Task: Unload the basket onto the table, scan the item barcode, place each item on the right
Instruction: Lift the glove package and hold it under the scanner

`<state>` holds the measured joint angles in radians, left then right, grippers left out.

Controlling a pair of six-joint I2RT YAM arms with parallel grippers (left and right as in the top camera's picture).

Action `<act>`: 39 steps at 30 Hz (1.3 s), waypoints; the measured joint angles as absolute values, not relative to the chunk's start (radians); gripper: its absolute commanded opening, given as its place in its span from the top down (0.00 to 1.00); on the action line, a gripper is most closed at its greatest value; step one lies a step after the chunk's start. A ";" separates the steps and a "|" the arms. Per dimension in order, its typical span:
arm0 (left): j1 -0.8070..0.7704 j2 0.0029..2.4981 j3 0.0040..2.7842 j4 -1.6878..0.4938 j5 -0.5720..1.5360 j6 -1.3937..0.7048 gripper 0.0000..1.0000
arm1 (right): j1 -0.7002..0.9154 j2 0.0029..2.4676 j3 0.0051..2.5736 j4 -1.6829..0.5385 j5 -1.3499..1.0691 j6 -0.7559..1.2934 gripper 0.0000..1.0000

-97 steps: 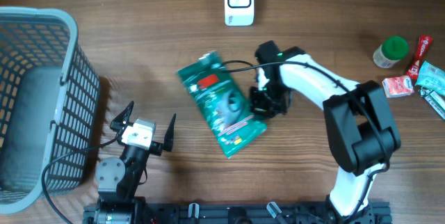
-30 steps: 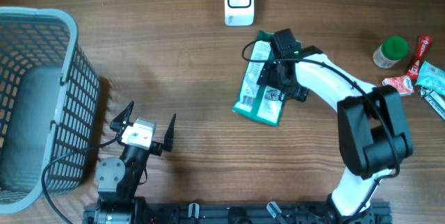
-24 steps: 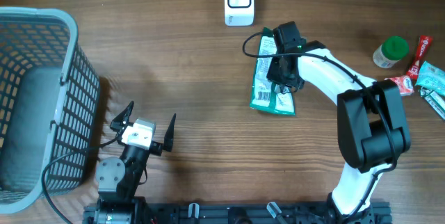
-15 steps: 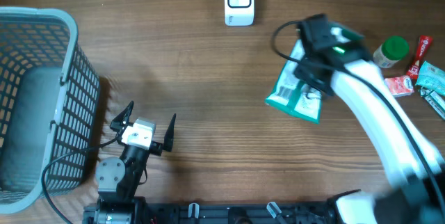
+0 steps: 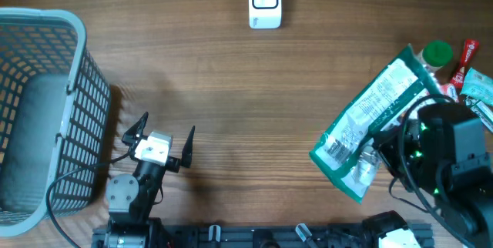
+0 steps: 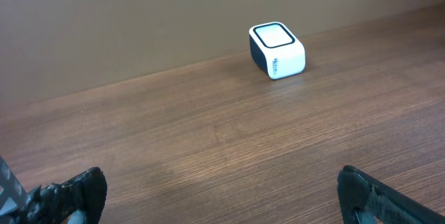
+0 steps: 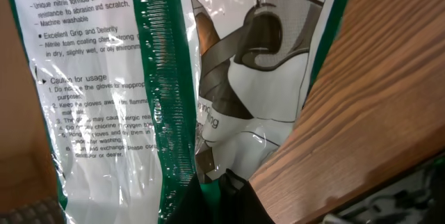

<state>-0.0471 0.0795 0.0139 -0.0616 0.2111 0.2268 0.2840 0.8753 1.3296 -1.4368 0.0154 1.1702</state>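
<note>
Green and white, the glove packet (image 5: 368, 129) is held up at the right of the worktop (image 5: 231, 86), well apart from the scanner (image 5: 264, 1). By our left wrist, the left fingers (image 6: 69, 193) are spread wide. By our right wrist, we see the right fingers (image 7: 233, 193) pinching the glove packet's edge.

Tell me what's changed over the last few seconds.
The right gripper took hold of the glove packet, lifted it off the table's middle and carried it to the right; its printed back with the barcode now faces up. The left gripper, scanner and basket stayed put.
</note>
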 measured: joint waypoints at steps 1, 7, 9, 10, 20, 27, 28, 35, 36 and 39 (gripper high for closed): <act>-0.047 0.080 0.014 -0.062 0.211 0.226 0.00 | 0.284 0.889 1.330 -1.436 0.001 1.182 0.96; -0.047 0.080 0.014 -0.062 0.211 0.227 0.00 | 0.284 0.994 1.328 -1.184 -0.030 0.876 0.96; -0.047 0.080 0.014 -0.061 0.212 0.227 0.00 | 0.284 0.996 1.324 -0.963 -0.053 0.701 0.96; -0.047 0.080 0.014 -0.061 0.211 0.227 0.00 | 0.284 0.995 1.323 -0.888 -0.056 0.651 0.95; -0.047 0.080 0.014 -0.061 0.211 0.227 0.00 | 0.284 1.235 1.325 0.101 -0.165 -0.125 0.96; -0.047 0.080 0.014 -0.061 0.211 0.227 0.00 | 0.337 1.430 1.333 0.591 0.161 -0.632 0.96; -0.047 0.080 0.014 -0.062 0.211 0.227 0.00 | 0.361 1.516 1.330 0.714 0.247 -0.677 0.96; -0.047 0.080 0.014 -0.062 0.211 0.226 0.00 | 0.451 1.951 1.325 1.336 0.424 -0.895 0.96; -0.047 0.080 0.014 -0.062 0.211 0.227 0.00 | 0.451 2.014 1.325 1.339 0.401 -0.918 0.96; -0.047 0.080 0.014 -0.062 0.211 0.227 0.00 | 0.451 2.140 1.325 1.335 0.331 -0.954 0.96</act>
<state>-0.0471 0.0795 0.0139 -0.0616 0.2111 0.2268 0.4507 2.1399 1.3247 1.3354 0.3313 -0.9543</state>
